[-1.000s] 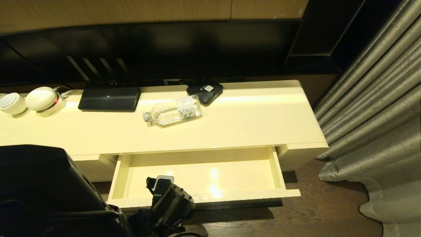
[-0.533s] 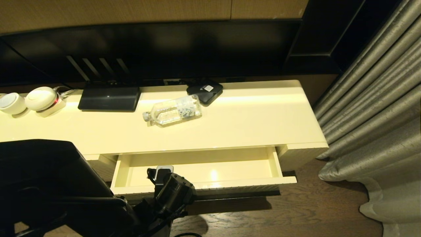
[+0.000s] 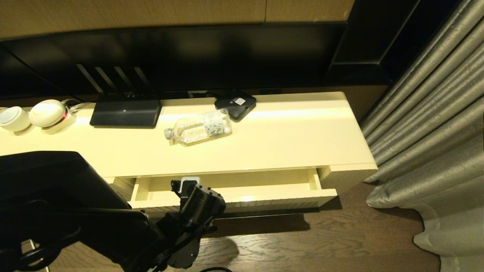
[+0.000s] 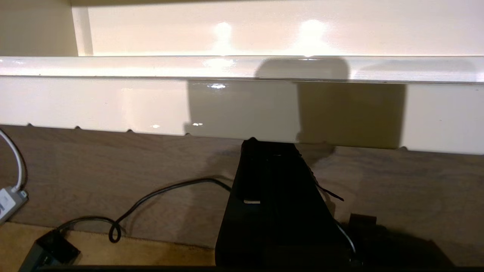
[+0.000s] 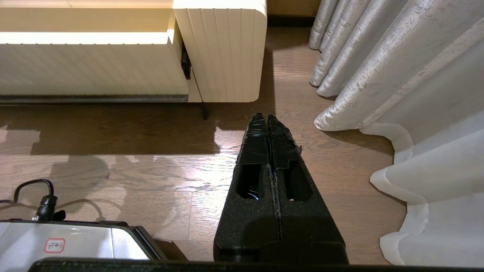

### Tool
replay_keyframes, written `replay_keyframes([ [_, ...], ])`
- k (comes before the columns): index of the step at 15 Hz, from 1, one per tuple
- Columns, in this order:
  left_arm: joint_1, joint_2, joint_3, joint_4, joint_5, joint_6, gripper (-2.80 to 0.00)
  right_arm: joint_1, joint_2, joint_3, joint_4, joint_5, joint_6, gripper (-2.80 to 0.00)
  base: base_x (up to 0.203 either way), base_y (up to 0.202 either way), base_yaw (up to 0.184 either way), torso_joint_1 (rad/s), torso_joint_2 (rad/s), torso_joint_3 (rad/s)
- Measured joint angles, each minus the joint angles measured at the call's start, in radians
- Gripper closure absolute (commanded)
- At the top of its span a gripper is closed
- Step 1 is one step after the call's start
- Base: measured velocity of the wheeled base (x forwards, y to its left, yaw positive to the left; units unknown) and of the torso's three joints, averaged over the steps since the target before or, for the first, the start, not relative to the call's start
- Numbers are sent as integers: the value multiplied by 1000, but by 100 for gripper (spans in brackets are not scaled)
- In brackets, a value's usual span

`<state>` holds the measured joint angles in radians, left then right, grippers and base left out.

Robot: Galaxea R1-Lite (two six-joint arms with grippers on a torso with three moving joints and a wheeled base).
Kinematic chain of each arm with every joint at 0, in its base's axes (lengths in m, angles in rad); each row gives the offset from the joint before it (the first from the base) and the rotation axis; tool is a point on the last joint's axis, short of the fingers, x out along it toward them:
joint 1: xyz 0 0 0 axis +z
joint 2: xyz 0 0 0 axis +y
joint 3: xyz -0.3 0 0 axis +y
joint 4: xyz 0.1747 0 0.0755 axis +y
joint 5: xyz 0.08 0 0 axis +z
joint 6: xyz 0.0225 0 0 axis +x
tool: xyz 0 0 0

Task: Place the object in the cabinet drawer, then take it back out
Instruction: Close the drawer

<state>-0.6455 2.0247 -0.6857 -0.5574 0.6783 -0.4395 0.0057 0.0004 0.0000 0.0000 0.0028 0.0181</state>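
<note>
Drawer partly open, bottle out on the tabletop

The left tool (image 4: 270, 145), closed and empty, presses its tip to the lower edge of the drawer (image 3: 264, 196) front; the right tool (image 5: 269, 124) hangs closed by the curtain. The bottle (image 3: 198, 127) lies on its side on the tabletop (image 3: 295, 139), beyond and above the left tool, cap leftward. A second ago the drawer stood far wider open.

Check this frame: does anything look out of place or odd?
The water bottle lies on its side on the cabinet top rather than upright, touching the black box. The drawer below stands partly open and empty.
</note>
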Motion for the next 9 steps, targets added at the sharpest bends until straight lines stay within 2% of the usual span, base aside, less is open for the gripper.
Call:
replay_keyframes([
  [6, 43, 30, -112, -1, -3, 82, 0, 0, 0, 0, 0, 0, 0, 0, 0, 0, 0, 0, 0, 0],
  [9, 58, 60, -161, -5, -3, 99, 0, 0, 0, 0, 0, 0, 0, 0, 0, 0, 0, 0, 0, 0],
])
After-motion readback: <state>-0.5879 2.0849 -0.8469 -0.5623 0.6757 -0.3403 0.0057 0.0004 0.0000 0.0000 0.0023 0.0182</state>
